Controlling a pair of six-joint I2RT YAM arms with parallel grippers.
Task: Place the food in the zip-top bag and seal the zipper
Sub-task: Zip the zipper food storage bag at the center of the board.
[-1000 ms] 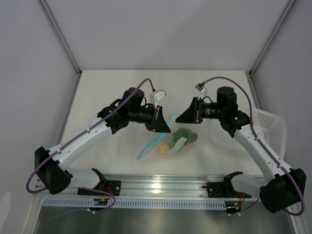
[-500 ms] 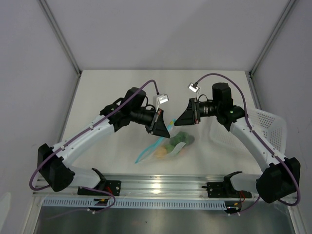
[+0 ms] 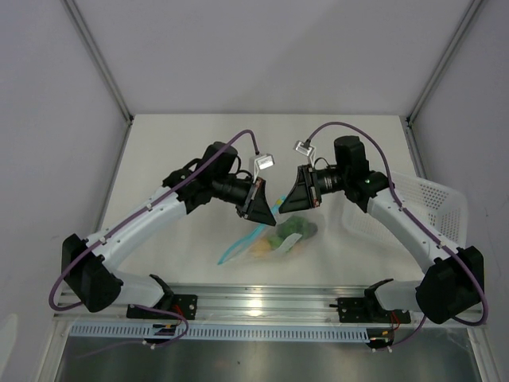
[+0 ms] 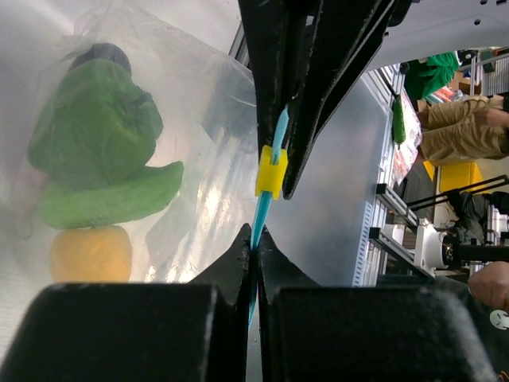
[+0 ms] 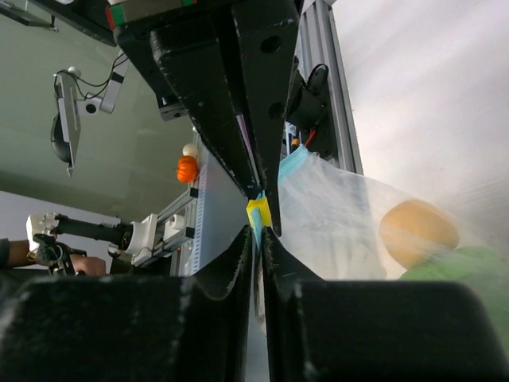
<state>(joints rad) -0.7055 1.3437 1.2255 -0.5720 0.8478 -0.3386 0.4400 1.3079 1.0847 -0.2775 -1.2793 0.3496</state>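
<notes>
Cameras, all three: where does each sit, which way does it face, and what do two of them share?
Top external: above and behind the bases, looking down at the table; both arms show, meeting at the zip-top bag.
Left wrist: on the left arm, looking along its own fingers, pinched on the zipper.
Right wrist: on the right arm, facing the left gripper, own fingers on that strip.
Shared: both wrist views show the yellow slider.

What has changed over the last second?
The right gripper swung left to meet the left gripper and now pinches the zipper right beside it. The left gripper kept its pinch on the zipper, and the food stayed inside the zip-top bag.
</notes>
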